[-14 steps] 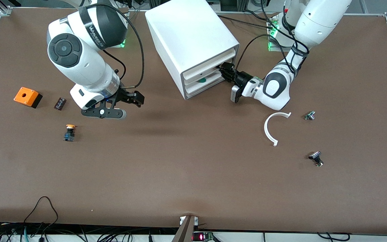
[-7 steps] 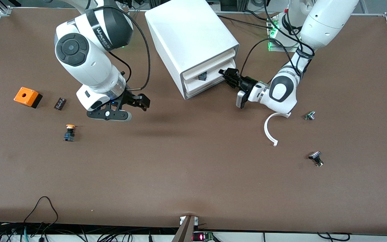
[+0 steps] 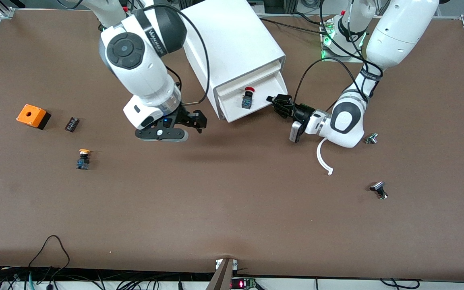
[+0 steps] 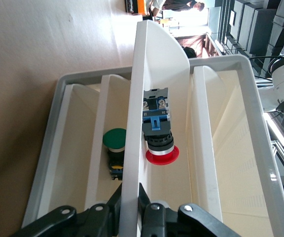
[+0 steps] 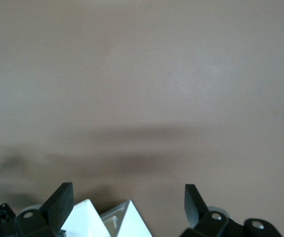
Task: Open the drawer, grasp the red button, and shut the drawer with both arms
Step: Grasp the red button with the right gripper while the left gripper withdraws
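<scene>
The white cabinet [image 3: 232, 36] stands toward the robots' side of the table. Its middle drawer [image 3: 268, 88] is pulled out. My left gripper [image 3: 277, 102] is shut on the drawer's front panel, and in the left wrist view [image 4: 130, 191] the fingers pinch that white panel [image 4: 137, 123]. The button [image 3: 248, 96], with red cap and blue base, lies in the open drawer; it also shows in the left wrist view [image 4: 159, 138]. My right gripper [image 3: 193, 121] is open and empty, high over the table beside the cabinet, toward the right arm's end. The right wrist view [image 5: 127, 196] shows mostly bare table.
A green-capped button [image 4: 114, 139] lies in the drawer below. An orange-capped button [image 3: 83, 158], an orange box [image 3: 33, 116] and a small dark block [image 3: 72, 123] lie toward the right arm's end. A white curved strip [image 3: 323, 157] and two small metal parts [image 3: 371, 138] [image 3: 379, 190] lie toward the left arm's end.
My left gripper has pulled the drawer out of the cabinet, and the red button has come into view. My right arm has moved across the table toward the cabinet.
</scene>
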{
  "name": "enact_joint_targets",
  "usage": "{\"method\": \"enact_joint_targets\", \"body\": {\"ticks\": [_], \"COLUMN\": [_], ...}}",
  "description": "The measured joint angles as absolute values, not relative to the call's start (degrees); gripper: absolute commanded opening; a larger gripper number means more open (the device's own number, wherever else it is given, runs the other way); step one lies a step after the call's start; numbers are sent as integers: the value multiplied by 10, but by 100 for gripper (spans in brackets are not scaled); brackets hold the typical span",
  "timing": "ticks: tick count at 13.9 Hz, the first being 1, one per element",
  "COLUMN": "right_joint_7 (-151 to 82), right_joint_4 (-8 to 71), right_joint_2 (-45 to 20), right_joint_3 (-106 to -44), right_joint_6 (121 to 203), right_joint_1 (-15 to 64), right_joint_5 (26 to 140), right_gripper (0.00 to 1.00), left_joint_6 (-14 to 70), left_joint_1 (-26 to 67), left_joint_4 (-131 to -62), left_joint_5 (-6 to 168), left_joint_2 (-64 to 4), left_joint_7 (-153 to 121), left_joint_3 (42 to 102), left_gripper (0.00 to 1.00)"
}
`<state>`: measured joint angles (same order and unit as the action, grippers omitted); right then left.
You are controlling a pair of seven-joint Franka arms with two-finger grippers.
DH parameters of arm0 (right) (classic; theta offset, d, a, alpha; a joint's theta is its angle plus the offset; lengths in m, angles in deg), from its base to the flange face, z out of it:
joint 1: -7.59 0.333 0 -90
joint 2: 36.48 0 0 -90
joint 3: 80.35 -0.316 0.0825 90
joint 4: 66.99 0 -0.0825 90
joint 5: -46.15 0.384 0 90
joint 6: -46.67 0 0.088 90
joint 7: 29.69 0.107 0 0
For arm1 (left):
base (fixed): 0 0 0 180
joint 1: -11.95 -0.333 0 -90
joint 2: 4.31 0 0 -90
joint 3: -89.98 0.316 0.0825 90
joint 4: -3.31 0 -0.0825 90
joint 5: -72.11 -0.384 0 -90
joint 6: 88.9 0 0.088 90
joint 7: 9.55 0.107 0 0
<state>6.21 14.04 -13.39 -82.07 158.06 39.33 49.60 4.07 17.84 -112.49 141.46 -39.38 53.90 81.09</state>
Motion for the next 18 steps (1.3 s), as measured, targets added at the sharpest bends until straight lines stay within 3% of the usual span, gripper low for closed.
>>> {"method": "enact_joint_targets", "body": {"ticks": [2, 3, 4, 11, 18], "right_joint_7": [63, 67, 72, 120, 272], "right_joint_4": [138, 136, 131, 34, -7], "right_joint_2": [-130, -128, -124, -40, 47], "right_joint_3": [-821, -821, -821, -820, -820], "right_joint_6": [1591, 1593, 1596, 1608, 1610], "right_joint_1": [405, 413, 422, 482, 536], "right_joint_5": [496, 496, 496, 496, 496], "right_gripper": [100, 100, 100, 100, 100], "left_joint_6": [39, 39, 39, 56, -67], "left_joint_1": [167, 164, 163, 137, 113], "left_joint_4": [-1104, -1098, -1093, -1042, -845], "left_joint_5": [1408, 1408, 1406, 1385, 1125], "left_joint_2": [-404, -407, -410, -416, -390], "left_joint_7": [538, 538, 538, 513, 234], "left_joint_3": [811, 811, 812, 828, 828], "left_gripper": [13, 29, 99, 100, 100]}}
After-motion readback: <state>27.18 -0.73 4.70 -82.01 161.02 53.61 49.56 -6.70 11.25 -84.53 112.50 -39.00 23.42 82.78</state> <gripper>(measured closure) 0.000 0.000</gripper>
